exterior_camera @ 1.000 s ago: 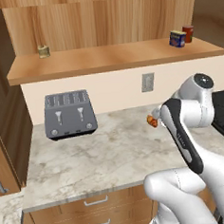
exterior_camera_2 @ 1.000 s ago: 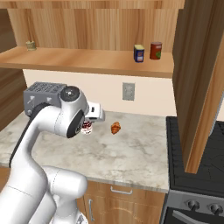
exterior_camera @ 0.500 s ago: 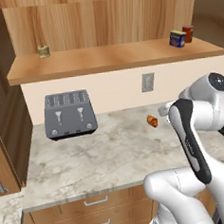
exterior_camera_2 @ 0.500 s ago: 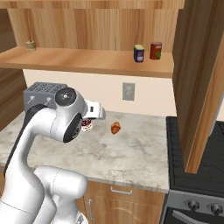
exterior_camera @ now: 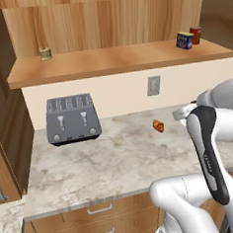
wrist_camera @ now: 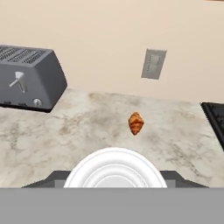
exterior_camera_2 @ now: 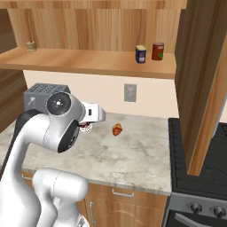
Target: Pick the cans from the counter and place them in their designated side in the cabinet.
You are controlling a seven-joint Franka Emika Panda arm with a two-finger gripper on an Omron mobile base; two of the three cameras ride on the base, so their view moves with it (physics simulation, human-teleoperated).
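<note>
Gripper [exterior_camera_2: 87, 127] is clamped on the red-and-white can [wrist_camera: 115, 169], lower centre of hand view. You should lift steadily toward the blue can [exterior_camera_2: 141, 54], upper right on the cabinet [exterior_camera_2: 88, 62] shelf.

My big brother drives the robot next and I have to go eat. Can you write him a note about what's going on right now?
Gripper: shut on the red-and-white can, above the counter on the robot's side of the croissant. I cannot tell if the can is lifted.
Blue can: on the cabinet shelf, right end, beside a dark red can. An olive can stands at the left end.
Done: blue can shelved.
Left: carry the red-and-white can up to its side of the shelf and let go.
</note>
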